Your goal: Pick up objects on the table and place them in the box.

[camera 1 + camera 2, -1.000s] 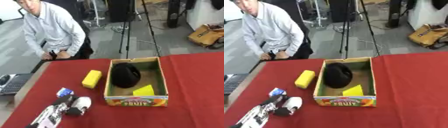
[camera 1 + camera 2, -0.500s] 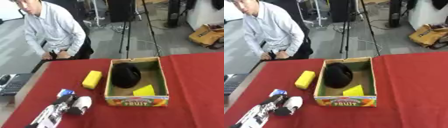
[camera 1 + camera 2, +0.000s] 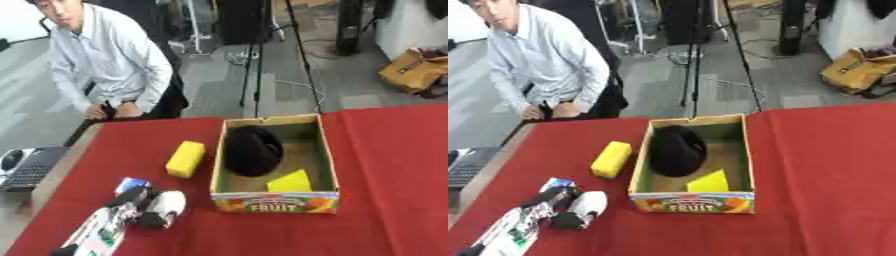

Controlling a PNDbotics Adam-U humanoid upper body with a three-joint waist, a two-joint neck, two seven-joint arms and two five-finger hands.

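Note:
A cardboard fruit box (image 3: 275, 202) stands open on the red table (image 3: 394, 180). Inside it lie a black rounded object (image 3: 252, 150) and a yellow wedge (image 3: 290, 181). A yellow block (image 3: 186, 158) lies just left of the box. My left hand (image 3: 140, 209) shows at the lower left, its dark fingers curled round a white rounded object (image 3: 170, 202). A small blue and white thing (image 3: 131, 183) lies right behind the hand. My right hand shows in no view.
A laptop (image 3: 22, 167) sits off the table's left edge. The table's far edge runs just behind the box. Red cloth stretches to the right of the box.
The pictures have shifted slightly, so the camera moved. My left hand with the white object stays at about the same spot; the box and yellow block have not moved.

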